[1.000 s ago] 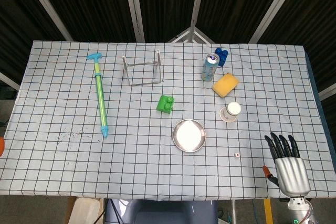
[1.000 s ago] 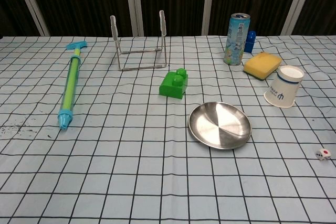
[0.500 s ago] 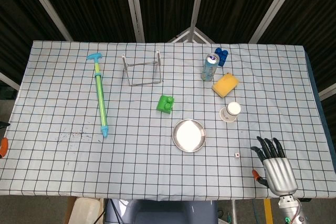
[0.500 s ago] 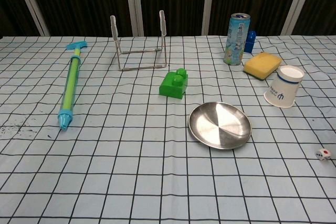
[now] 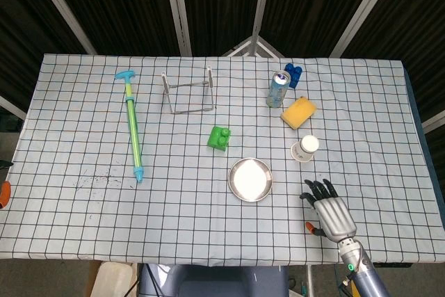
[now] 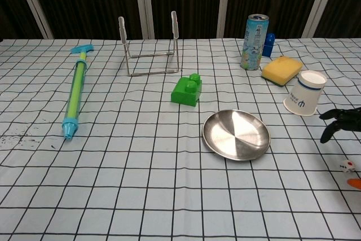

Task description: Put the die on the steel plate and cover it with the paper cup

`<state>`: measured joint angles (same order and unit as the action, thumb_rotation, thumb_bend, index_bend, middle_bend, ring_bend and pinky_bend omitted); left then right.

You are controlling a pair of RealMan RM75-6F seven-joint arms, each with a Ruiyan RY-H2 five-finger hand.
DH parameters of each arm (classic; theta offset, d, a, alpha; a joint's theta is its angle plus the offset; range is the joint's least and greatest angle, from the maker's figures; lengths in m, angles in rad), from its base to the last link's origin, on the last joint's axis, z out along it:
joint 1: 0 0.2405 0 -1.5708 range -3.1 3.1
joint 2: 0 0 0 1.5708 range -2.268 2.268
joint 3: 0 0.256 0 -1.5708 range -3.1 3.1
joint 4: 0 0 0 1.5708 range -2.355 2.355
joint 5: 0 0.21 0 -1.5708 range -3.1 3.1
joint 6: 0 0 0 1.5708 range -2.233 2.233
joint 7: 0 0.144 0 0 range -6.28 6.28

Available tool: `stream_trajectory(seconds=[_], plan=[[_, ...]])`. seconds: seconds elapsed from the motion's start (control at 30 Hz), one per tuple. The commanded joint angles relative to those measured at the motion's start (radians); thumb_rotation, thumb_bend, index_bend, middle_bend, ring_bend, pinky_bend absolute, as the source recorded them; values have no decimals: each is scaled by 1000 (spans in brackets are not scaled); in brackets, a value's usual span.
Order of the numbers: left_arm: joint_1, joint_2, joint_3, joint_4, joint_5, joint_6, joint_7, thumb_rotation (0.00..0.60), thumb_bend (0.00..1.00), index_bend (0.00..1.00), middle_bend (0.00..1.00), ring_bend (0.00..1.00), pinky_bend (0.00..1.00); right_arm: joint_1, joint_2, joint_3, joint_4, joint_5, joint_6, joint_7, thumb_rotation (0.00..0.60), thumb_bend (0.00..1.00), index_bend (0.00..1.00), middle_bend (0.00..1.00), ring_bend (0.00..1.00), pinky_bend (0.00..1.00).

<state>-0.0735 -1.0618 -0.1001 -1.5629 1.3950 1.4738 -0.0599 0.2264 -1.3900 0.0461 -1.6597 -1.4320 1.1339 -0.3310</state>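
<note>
A small white die [image 6: 347,166] lies on the checked cloth at the front right. In the head view it is hidden under my right hand [image 5: 328,212]. That hand hovers over it with dark fingers [image 6: 340,120] spread and nothing held. The orange tip of its thumb [image 6: 355,183] shows just in front of the die. The empty steel plate [image 5: 250,179] [image 6: 236,134] sits left of the hand. The white paper cup [image 5: 304,149] [image 6: 304,100] stands behind the hand. Only a sliver of my left hand [image 5: 3,190] shows at the left edge.
A yellow sponge [image 5: 298,112], a drinks can [image 5: 278,89] and a blue object [image 5: 293,73] sit behind the cup. A green block [image 5: 220,138] lies behind the plate, a wire rack [image 5: 188,91] further back, and a blue-green pump toy [image 5: 133,126] at left.
My right hand has moved left and further over the table from the front right edge, and now covers the die in the head view. Nothing on the table has shifted.
</note>
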Motion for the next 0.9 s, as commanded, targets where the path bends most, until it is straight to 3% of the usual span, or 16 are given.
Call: stream_trajectory(seconds=[0.03, 0.37, 0.9], plan=[[1, 0, -1, 0, -5, 0, 0, 600, 695, 311, 0, 0, 118, 34, -28, 23, 35, 49, -46, -17, 600, 251, 323, 106, 94, 0], [-3, -4, -5, 2, -11, -5, 10, 600, 695, 311, 0, 0, 118, 55, -43, 38, 100, 123, -70, -8, 600, 252, 359, 106, 94, 0], [-7, -13, -1, -7, -10, -6, 47, 600, 695, 311, 0, 0, 118, 44, -45, 6, 143, 112, -41, 54, 600, 251, 425, 106, 94, 0]])
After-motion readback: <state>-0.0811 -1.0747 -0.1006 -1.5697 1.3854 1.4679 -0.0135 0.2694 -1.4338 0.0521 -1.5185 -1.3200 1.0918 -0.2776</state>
